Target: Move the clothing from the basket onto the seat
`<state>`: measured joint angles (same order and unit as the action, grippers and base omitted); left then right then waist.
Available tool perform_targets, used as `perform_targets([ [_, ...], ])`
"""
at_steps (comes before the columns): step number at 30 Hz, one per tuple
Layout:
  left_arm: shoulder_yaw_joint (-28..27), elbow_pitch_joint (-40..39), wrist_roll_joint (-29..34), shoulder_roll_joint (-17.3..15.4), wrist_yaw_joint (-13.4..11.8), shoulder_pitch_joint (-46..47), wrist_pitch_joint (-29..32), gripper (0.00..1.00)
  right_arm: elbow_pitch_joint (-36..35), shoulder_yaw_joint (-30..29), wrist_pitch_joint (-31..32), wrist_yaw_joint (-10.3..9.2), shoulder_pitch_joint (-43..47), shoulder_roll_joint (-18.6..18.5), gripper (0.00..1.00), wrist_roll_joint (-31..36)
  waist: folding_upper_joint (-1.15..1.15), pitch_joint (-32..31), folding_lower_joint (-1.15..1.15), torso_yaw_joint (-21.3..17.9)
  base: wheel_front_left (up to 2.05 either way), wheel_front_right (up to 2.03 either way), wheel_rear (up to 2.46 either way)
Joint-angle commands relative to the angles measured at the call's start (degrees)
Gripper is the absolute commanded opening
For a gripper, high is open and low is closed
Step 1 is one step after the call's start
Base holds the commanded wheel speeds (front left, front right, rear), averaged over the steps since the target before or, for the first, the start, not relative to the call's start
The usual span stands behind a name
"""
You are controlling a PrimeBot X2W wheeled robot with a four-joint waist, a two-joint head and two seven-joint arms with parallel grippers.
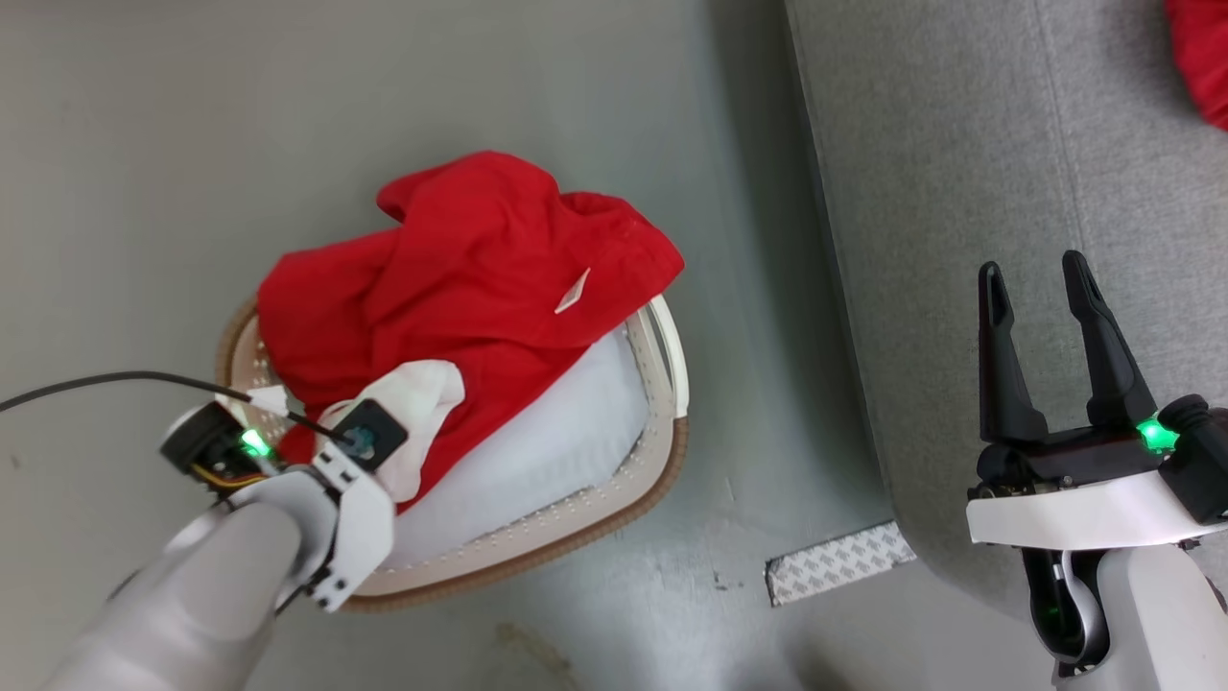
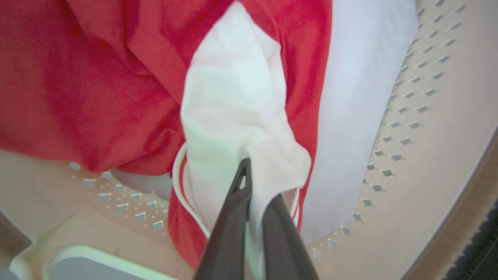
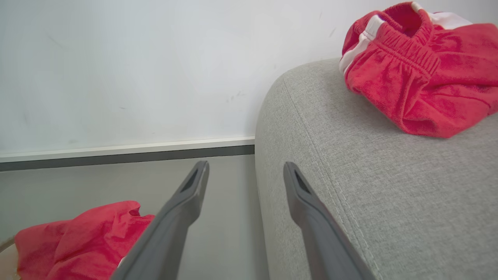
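A heap of red clothing point(image 1: 460, 278) lies over the far side of the cream basket point(image 1: 662, 451) on the floor. My left gripper point(image 2: 258, 182) reaches down into the basket at its near left. In the left wrist view its two fingers stand close together, pinching a white panel of the clothing point(image 2: 233, 109). Another red garment point(image 3: 420, 77) lies on the grey seat point(image 1: 959, 192) at the right. My right gripper point(image 1: 1031, 269) hovers open over the seat's near edge, and the right wrist view shows nothing between its fingers point(image 3: 183, 202).
A pale bluish-white pad point(image 1: 556, 432) lines the basket under the clothing. On the grey floor between basket and seat is a patterned tape strip point(image 1: 839, 561). A black cable point(image 1: 96, 382) runs to my left wrist. A white wall with a baseboard point(image 3: 116, 151) stands beyond.
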<state>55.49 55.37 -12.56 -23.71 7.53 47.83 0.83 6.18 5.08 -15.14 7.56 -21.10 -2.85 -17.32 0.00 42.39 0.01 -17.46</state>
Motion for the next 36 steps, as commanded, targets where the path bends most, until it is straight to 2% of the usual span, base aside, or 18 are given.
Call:
perform_targets([
  [1, -0.8, -0.3, -2.3, 0.9, -0.1, 0.3, -1.7, 0.00, 0.5, -0.6, 0.0, -0.15, 0.0, -0.1, 1.00, 0.3, 0.00, -1.8, -0.01, 0.7, 0.00, 0.00, 0.00],
  [6, -2.8, -1.5, -5.9, 3.2, -0.1, -0.8, -5.6, 0.00, 1.4, -1.5, 0.0, -0.15, 1.7, -0.1, 1.00, 1.2, 0.00, -6.3, -0.01, 2.3, 0.00, 0.00, 0.00],
  [11, -4.9, -4.1, -9.3, 5.6, -0.4, -3.3, -9.6, 0.00, 2.9, -2.9, 0.0, -0.15, 4.2, -0.1, 1.00, 2.9, 0.00, -14.7, -0.01, 4.5, 0.00, 0.00, 0.00],
  [20, -7.8, -13.1, -14.2, 6.8, -3.3, -9.2, -11.1, 0.00, 5.3, -4.2, 0.0, -0.15, 10.0, -0.1, 1.00, 6.2, 0.00, -30.5, -0.01, 7.9, 0.00, 0.00, 0.00],
  [29, -13.1, -28.0, -20.1, 4.4, -9.0, -15.3, -9.1, 0.00, 6.3, -5.2, 0.0, -0.15, 17.1, -0.1, 1.00, 7.8, 0.00, -41.8, -0.01, 10.5, 0.00, 0.00, 0.00],
  [36, -16.0, -42.6, -21.5, -0.5, -13.3, -17.3, -5.6, 0.00, 5.2, -4.5, 0.0, -0.15, 19.4, -0.1, 1.00, 8.9, 0.00, -45.2, -0.01, 11.7, 0.00, 0.00, 0.00],
])
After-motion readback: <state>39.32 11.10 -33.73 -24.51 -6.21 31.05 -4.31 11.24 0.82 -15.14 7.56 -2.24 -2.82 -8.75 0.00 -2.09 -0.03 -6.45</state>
